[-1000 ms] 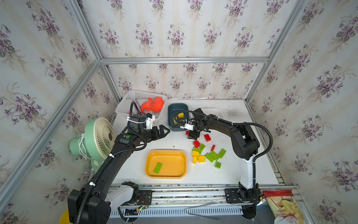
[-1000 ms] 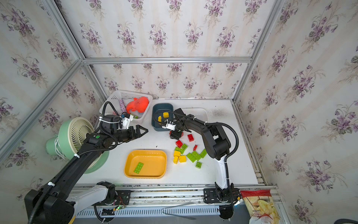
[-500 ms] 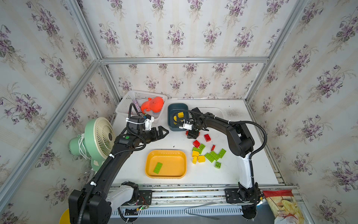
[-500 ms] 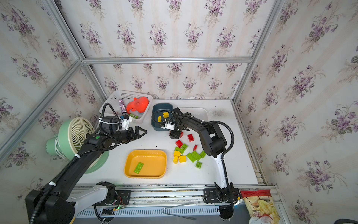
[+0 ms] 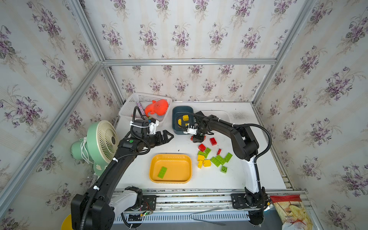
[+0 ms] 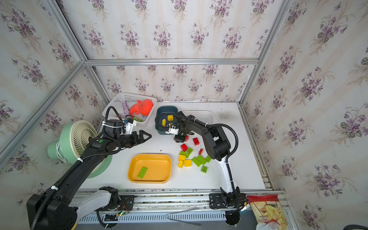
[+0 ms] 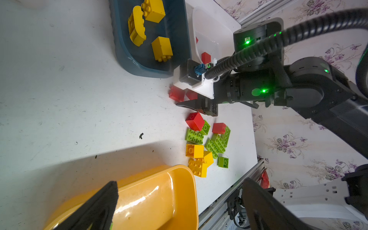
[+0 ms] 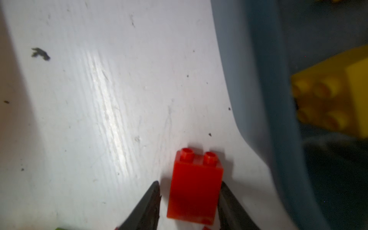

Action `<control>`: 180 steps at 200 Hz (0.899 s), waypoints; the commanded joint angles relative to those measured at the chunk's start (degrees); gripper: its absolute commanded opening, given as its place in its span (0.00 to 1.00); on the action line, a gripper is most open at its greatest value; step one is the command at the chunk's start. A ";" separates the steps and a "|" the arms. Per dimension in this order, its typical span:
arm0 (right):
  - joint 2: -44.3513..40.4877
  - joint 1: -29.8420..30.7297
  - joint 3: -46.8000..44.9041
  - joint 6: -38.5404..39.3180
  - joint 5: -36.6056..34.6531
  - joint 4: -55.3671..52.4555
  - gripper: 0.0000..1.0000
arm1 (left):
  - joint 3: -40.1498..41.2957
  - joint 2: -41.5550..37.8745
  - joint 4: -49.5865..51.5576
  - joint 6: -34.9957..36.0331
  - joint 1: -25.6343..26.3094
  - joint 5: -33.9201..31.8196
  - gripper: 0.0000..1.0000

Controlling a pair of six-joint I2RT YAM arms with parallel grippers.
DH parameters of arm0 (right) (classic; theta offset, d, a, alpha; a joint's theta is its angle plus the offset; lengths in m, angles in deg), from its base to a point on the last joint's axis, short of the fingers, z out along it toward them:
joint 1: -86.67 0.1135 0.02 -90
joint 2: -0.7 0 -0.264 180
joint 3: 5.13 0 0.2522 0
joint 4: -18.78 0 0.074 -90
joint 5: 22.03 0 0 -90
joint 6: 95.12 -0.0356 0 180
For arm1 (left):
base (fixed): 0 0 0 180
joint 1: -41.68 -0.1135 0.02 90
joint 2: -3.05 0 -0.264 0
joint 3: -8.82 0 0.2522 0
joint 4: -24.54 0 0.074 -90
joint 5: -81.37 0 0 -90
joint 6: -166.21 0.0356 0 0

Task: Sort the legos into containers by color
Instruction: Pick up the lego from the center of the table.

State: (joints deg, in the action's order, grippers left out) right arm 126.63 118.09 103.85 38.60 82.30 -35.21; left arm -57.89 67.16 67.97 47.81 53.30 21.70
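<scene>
Your right gripper (image 8: 189, 184) straddles a red brick (image 8: 195, 191) on the table (image 8: 99, 99), just near of the teal tray (image 8: 258, 79): jaws narrow, one finger (image 8: 229, 209) touching, a sliver of gap at the other. Your left gripper (image 5: 170, 136) hovers wide open off that tray's near-left corner.

At the tabletop's far edge, dark teal tray (image 5: 180, 111) holding three yellow bricks (image 7: 137, 25), beside white tray (image 5: 224, 116) with perhaps one red cube (image 7: 205, 57). Off the teal tray's near corner, red two-stud brick (image 8: 196, 187) on its side. Toward the right edge, loose pile (image 5: 216, 160) of red, yellow, lime bricks. Near the front edge, orange-yellow tray (image 5: 179, 169), one long lime brick (image 5: 162, 172) flat inside.
</scene>
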 commanded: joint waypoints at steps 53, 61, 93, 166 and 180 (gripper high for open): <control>0.89 1.69 1.31 -1.75 -0.97 -1.78 0.41 | -0.49 0.48 0.65 2.06 -0.06 1.29 0.99; 0.73 1.63 1.23 -1.97 -0.83 -1.82 0.38 | -0.58 0.59 0.82 2.25 -0.02 1.23 0.99; -0.05 1.88 0.36 -2.81 0.44 -1.13 0.29 | -0.75 0.74 1.37 2.89 -0.02 1.25 0.99; -7.75 2.12 -2.95 -5.82 1.62 -1.94 0.28 | -2.80 2.54 1.62 3.69 -0.05 2.65 0.99; -10.57 2.07 -4.00 -6.06 0.70 -2.86 0.28 | -3.68 3.08 1.53 3.63 -0.05 3.52 0.99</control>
State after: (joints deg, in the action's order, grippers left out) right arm 119.90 120.25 100.90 33.88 82.84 -36.37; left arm -60.18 69.68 70.02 50.37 53.30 23.27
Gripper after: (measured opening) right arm 0.355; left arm 0.994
